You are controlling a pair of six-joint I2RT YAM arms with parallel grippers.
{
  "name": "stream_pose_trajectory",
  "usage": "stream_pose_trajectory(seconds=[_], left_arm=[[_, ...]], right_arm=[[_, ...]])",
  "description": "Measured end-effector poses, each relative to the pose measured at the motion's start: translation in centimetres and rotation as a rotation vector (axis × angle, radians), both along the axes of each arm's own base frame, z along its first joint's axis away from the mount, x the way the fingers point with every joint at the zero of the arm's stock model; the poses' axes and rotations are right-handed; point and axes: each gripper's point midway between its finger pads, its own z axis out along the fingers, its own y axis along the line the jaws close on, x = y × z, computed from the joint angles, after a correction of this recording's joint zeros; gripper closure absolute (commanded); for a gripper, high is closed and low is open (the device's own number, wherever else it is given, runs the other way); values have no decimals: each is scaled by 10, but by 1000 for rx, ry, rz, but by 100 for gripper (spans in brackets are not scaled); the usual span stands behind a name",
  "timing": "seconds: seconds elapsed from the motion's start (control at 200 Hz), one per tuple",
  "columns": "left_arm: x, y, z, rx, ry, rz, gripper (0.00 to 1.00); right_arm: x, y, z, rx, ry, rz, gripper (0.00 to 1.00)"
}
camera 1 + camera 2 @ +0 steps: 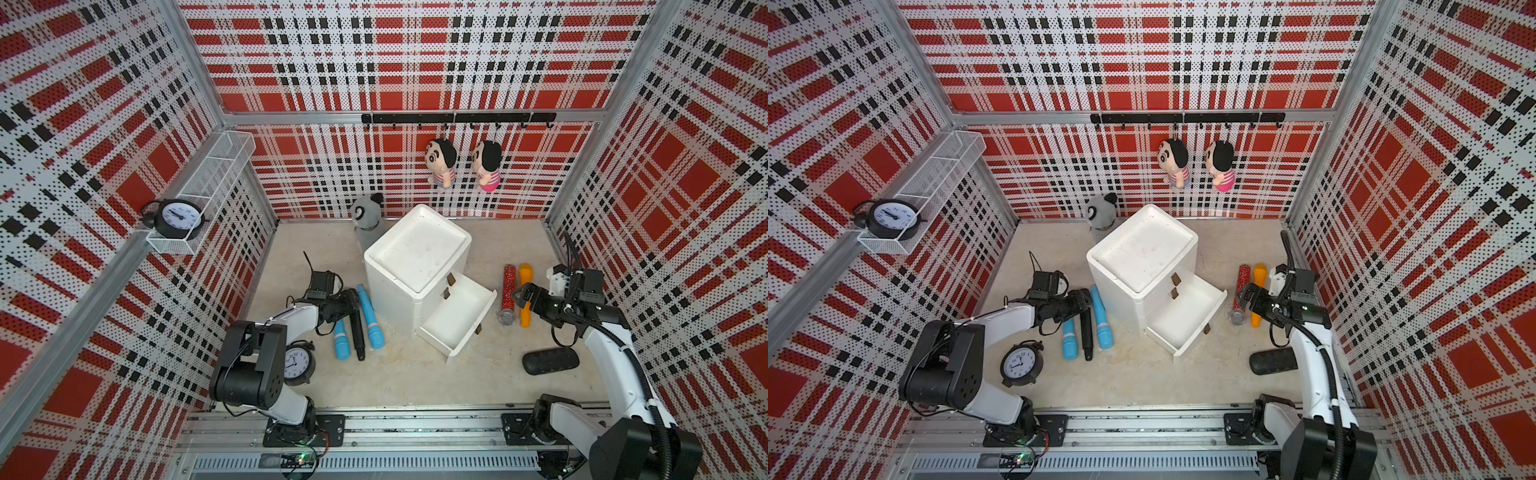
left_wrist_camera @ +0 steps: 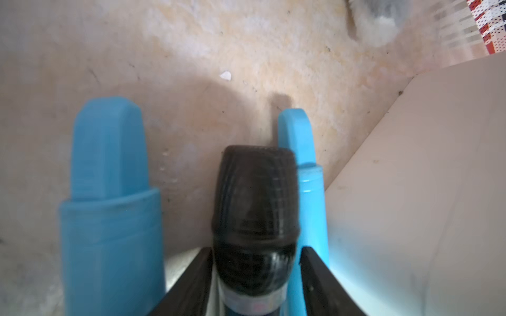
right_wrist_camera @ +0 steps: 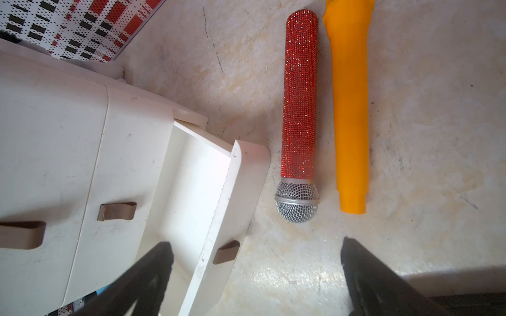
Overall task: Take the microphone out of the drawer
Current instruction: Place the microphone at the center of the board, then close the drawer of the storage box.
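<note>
My left fingers point(image 2: 186, 287) flank the black microphone point(image 2: 254, 197) on the tabletop point(image 2: 191, 54), grip unclear; my right fingers point(image 3: 364, 273) spread, holding nothing.

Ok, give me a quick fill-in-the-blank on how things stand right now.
The pulled-out bottom drawer of the white plastic cabinet is ____.
The black microphone lies between two ____ microphones.
The right gripper has its jaws ____.
Beside the red glitter microphone lies an ____ microphone.
Missing: empty; blue; open; orange.
</note>
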Motion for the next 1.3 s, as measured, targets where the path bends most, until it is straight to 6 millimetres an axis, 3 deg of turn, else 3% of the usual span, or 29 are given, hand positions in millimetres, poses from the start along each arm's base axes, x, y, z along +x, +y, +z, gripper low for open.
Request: stream_pose_trajectory(seconds=[0.301, 0.456, 0.631, 0.661, 0.797, 1.022, 1.298], left_arm=[[2, -1, 2, -3, -9, -1, 40], [8, -1, 14, -7, -34, -3, 30], [27, 1, 56, -8, -129, -1, 18], [31, 2, 64, -6, -148, -2, 0], [47, 12, 89, 0, -209, 7, 2], [71, 24, 132, 27, -295, 1, 2], [106, 23, 191, 46, -417, -48, 2]], right_arm=[[0, 0, 0, 0, 0, 0, 0], [0, 0, 0, -3, 2, -3, 0], [-1, 2, -2, -28, 11, -7, 0], [-1, 3, -3, -36, 16, -10, 0], [-7, 17, -9, -67, 40, -6, 0], [-30, 47, -44, -134, 146, 0, 0], [-42, 54, -61, -240, 221, -56, 0]])
